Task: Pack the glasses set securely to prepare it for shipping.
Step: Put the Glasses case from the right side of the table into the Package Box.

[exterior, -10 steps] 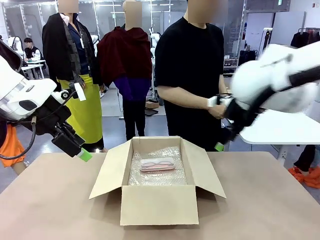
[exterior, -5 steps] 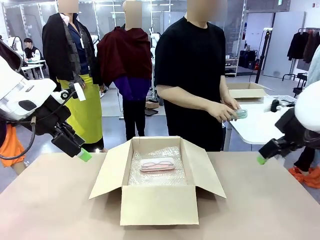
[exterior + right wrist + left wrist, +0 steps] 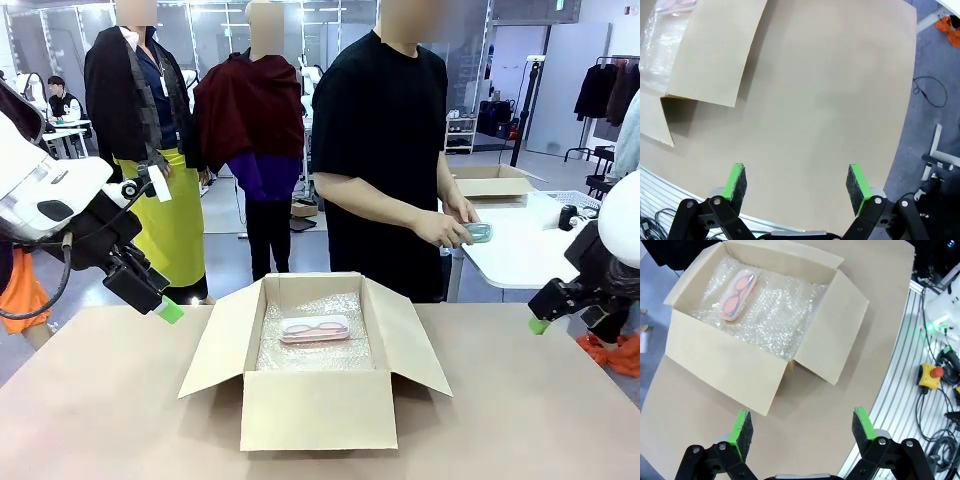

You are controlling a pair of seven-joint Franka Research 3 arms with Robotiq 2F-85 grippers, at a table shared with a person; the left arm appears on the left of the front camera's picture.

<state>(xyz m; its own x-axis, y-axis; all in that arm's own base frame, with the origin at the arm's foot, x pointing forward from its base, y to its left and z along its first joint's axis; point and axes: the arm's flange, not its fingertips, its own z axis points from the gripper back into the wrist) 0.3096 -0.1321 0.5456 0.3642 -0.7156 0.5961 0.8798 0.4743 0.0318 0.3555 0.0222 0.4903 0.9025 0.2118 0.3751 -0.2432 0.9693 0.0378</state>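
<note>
The mint case is held in a hand, nearer the right gripper; that and the left gripper are spread wide, empty.

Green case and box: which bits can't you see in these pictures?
- Mint case, front view: the person's hand covers most of it, and it is too small to tell what is inside.
- Box floor, front view: hidden under bubble wrap and behind the near wall.
- Pink case, right wrist view: cut off by the top edge.
</note>
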